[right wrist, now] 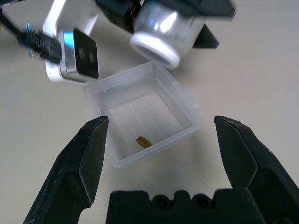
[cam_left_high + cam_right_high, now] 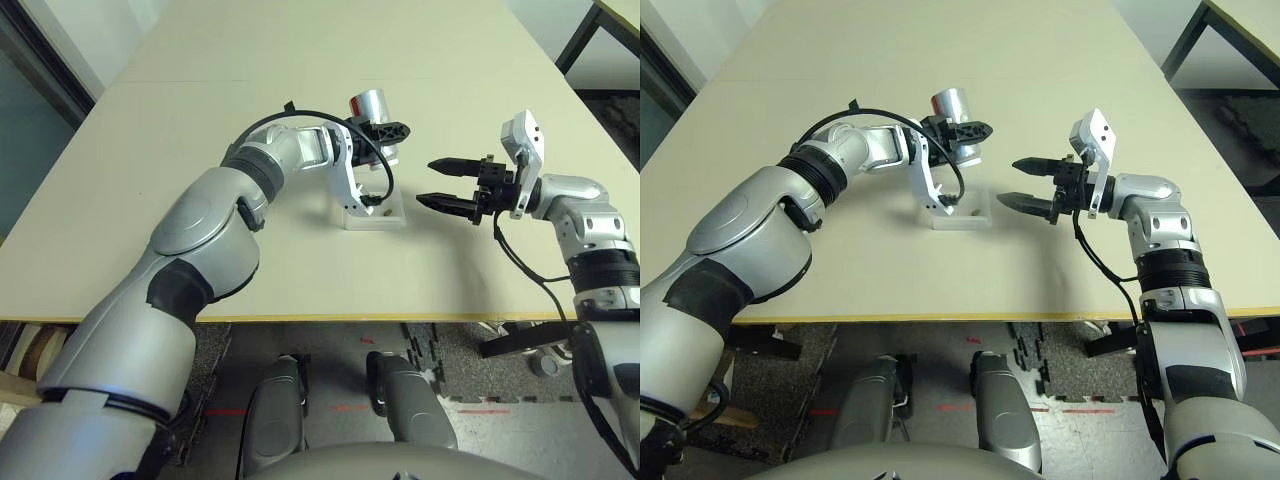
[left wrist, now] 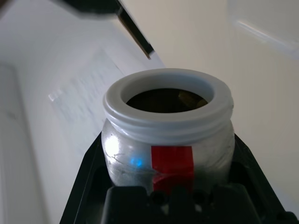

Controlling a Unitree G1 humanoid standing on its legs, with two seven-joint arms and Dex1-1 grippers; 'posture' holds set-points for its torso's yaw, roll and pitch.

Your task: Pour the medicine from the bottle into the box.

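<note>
The left hand (image 2: 385,130) is gripping the uncapped bottle (image 1: 166,25), tipping its mouth over the box (image 1: 142,114); one pill (image 1: 143,141) is lying inside. The right hand (image 2: 447,185) is hovering open beside the box.

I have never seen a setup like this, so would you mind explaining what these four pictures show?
This is a humanoid robot at a table. Two pictures come from its head camera, looking down over its silver arms; the other two come from cameras on its wrists. The left end effector is shut on an uncapped bottle, tilted over a clear box. One brownish medicine piece lies in the box. The right end effector hovers open beside it, holding nothing.
</note>
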